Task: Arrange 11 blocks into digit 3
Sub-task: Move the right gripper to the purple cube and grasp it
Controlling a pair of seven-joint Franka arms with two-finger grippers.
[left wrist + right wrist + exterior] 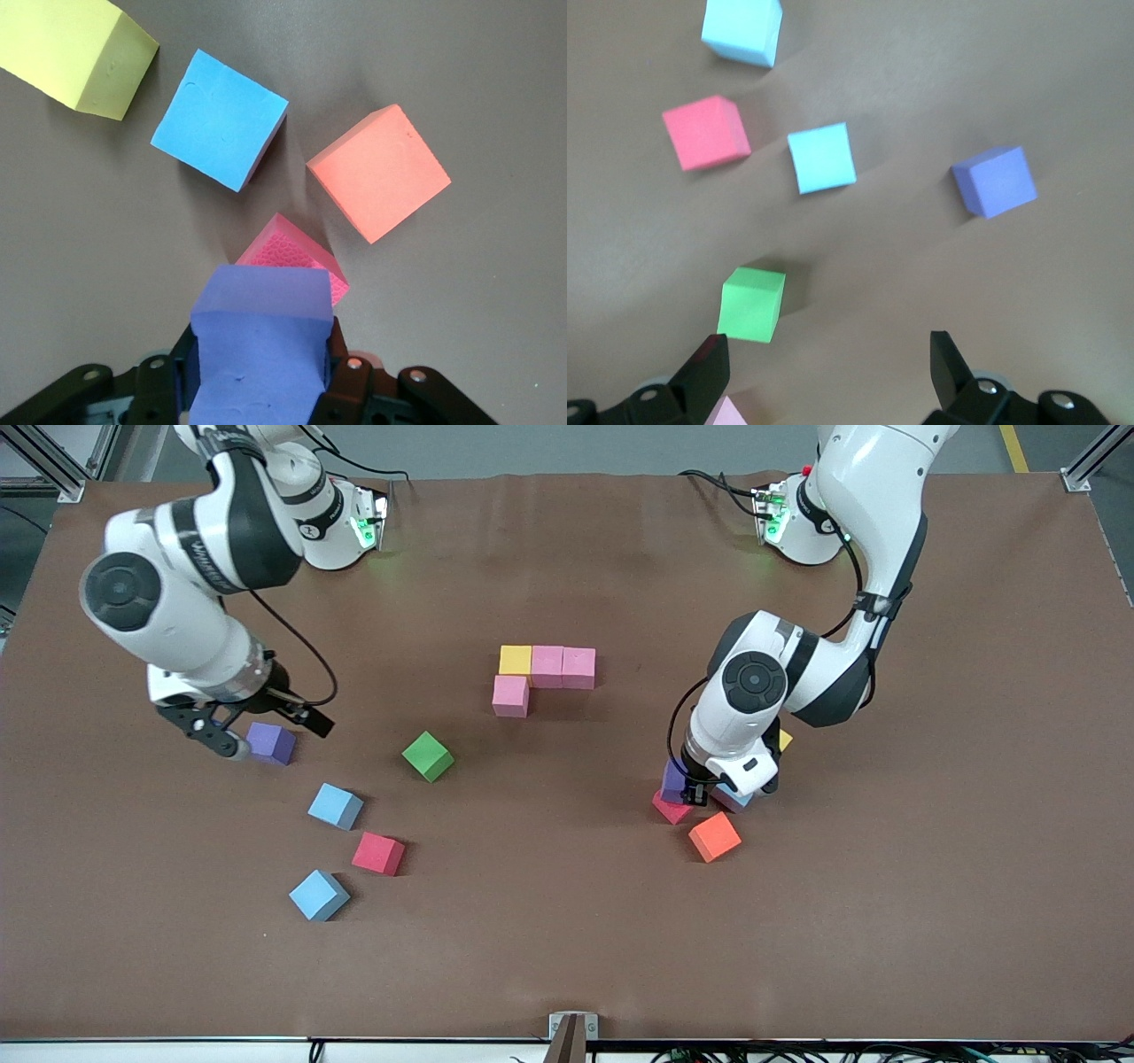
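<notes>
Four blocks lie joined mid-table: a yellow one (515,660), two pink ones (547,665) (578,667) in a row, and a third pink one (510,695) under the yellow. My left gripper (689,786) (261,372) is shut on a purple block (673,778) (261,341), held just above a red-pink block (673,809) (297,258). An orange block (714,836) (379,171), a light blue block (735,799) (220,118) and a yellow block (785,740) (75,53) lie around it. My right gripper (270,732) (828,372) hangs open and holds nothing.
Toward the right arm's end lie a second purple block (273,746) (995,181), a green block (428,755) (751,303), a light blue block (336,806) (822,157), a red block (378,854) (706,132) and another light blue block (319,895) (742,29).
</notes>
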